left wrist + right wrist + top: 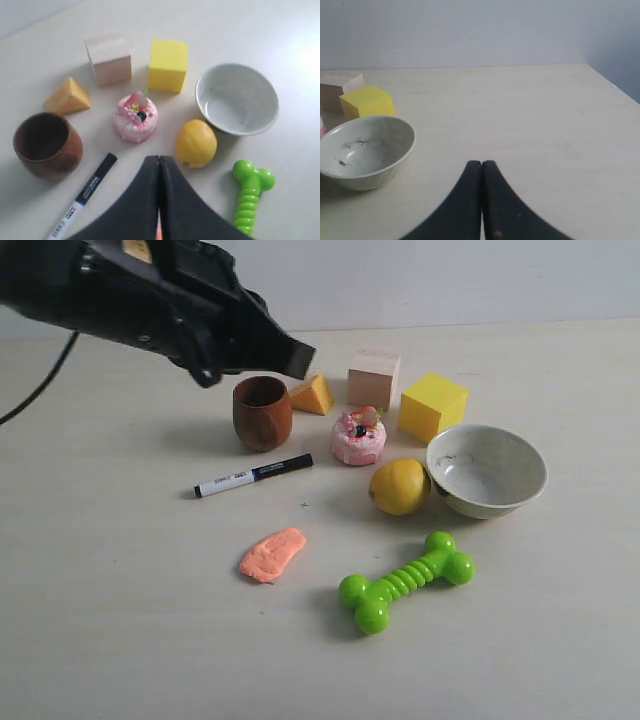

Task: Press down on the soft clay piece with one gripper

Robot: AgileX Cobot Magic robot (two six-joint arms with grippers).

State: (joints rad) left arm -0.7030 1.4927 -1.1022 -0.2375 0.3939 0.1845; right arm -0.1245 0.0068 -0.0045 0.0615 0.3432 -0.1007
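Left arm [150,300]: bulky matte-black housing w/ blocky, angular covers & a few glossy highlights, small yellow-orange patch at its top edge, narrowing to a blunt black tip at the end nearest the brown cup [263,412]; a thin black cable [45,375] curves off the end farthest from the cup. Left gripper [159,159], wrist view: 2 smooth black fingers [135,205], wide at base, curving in to rounded tips, w/ only a hairline seam btwn them. Right gripper [481,162]: same black curved pair, same thin seam, plus a few tiny tan specks on one finger.
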